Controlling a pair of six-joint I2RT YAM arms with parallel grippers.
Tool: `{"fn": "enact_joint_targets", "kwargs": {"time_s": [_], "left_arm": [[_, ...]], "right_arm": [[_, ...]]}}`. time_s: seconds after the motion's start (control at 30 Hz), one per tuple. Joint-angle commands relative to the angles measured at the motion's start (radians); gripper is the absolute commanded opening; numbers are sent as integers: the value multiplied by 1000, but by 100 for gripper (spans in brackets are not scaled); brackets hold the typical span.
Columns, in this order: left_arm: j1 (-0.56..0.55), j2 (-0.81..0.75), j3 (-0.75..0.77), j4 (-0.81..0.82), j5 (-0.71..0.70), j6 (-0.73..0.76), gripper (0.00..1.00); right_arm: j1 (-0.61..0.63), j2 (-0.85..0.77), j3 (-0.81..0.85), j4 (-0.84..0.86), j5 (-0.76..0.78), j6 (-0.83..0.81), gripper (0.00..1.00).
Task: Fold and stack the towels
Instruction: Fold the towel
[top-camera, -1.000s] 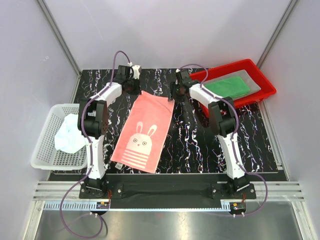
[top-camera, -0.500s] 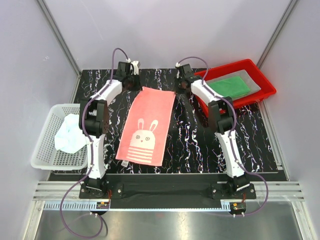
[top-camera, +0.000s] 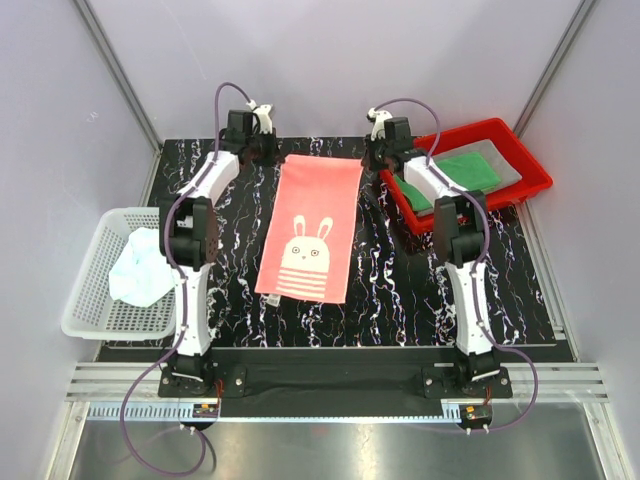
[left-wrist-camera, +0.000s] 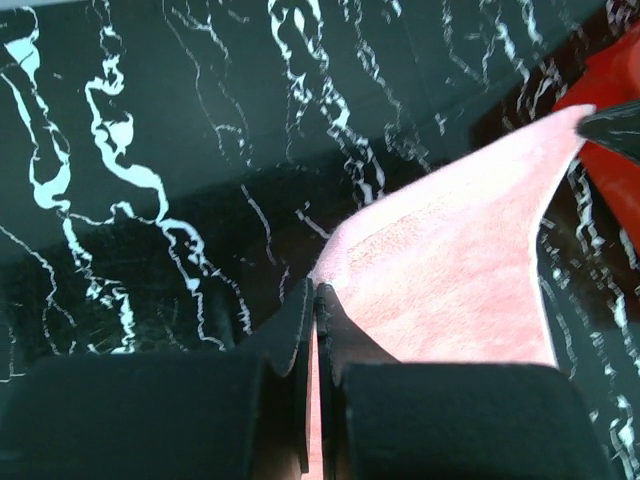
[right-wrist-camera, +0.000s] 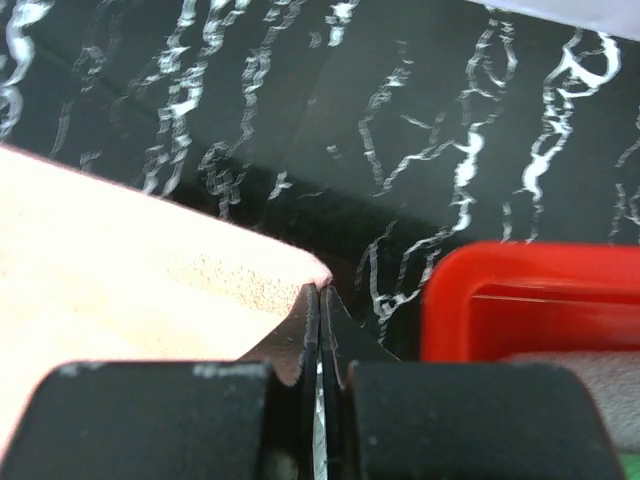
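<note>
Left pincer (left-wrist-camera: 314, 300) and right pincer (right-wrist-camera: 319, 300) each clamp a far corner of one pink towel (top-camera: 312, 225), stretched mid-frame on the desk (top-camera: 400, 290). One green towel (top-camera: 465, 168) lies on one grey towel (top-camera: 500, 158) in the tray (top-camera: 530, 180) upper right; one pale towel (top-camera: 140, 270) sits in the basket (top-camera: 90, 300) at left.

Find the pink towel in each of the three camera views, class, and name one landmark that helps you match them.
Top view: pink towel lies mid-table, its far corners at both grippers.
Left wrist view: lower right, its corner pinched in the left gripper.
Right wrist view: lower left, its corner in the right gripper.
Shared landmark: red tray, also.
</note>
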Motion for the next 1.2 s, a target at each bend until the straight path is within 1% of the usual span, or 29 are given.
{"fn": "enact_joint_targets", "kwargs": {"time_s": [0.0, 0.03, 0.07, 0.1, 0.17, 0.2, 0.27, 0.3, 0.37, 0.4, 0.43, 0.5, 0.63, 0.67, 0.77, 0.87, 0.97, 1.0, 1.03, 1.07, 1.17], "left_arm": [[29, -101, -61, 41, 55, 98, 0], [27, -142, -89, 50, 56, 115, 0], [27, -167, -139, 57, 46, 123, 0], [29, -211, -171, 63, 42, 133, 0], [29, -258, -246, 78, 27, 149, 0], [29, -275, -263, 77, 26, 149, 0], [30, -328, -299, 66, 22, 177, 0], [29, -350, -340, 66, 22, 175, 0], [29, -403, -389, 75, 26, 167, 0], [29, -420, -411, 78, 29, 164, 0], [29, -439, -466, 89, 31, 158, 0], [27, -489, -521, 98, 20, 158, 0], [27, -575, -645, 124, -4, 158, 0], [27, -591, -705, 135, -19, 131, 0], [27, -641, -779, 147, -47, 115, 0], [27, -683, -811, 132, -50, 85, 0], [24, -747, -923, 179, -29, 40, 0], [18, -762, -960, 170, -59, 45, 0], [4, -778, -968, 150, -60, 54, 0], [-17, -802, -969, 130, -114, 60, 0], [-20, -844, -1021, 112, -119, 42, 0]], "right_arm": [[10, -198, -140, 141, -66, -49, 0], [17, -232, -183, 163, -66, -54, 0], [24, -299, -222, 180, -59, -66, 0], [39, -330, -289, 192, -51, -77, 0], [61, -416, -348, 197, -20, -98, 0], [70, -444, -409, 195, -17, -103, 0], [95, -514, -470, 198, -6, -104, 0], [105, -537, -533, 201, -2, -101, 0], [136, -603, -593, 207, 14, -86, 0], [144, -623, -654, 212, 20, -80, 0], [167, -645, -685, 218, 26, -72, 0], [187, -698, -756, 220, 18, -65, 0], [231, -749, -843, 229, 43, -48, 0], [234, -764, -860, 229, 46, -34, 0], [260, -803, -926, 234, 58, -11, 0], [309, -844, -991, 232, 84, 40, 0], [362, -893, -1056, 224, 133, 57, 0], [383, -909, -1087, 220, 147, 66, 0], [392, -924, -1106, 220, 152, 70, 0], [401, -956, -1122, 221, 162, 72, 0], [426, -1004, -1178, 205, 175, 84, 0]]}}
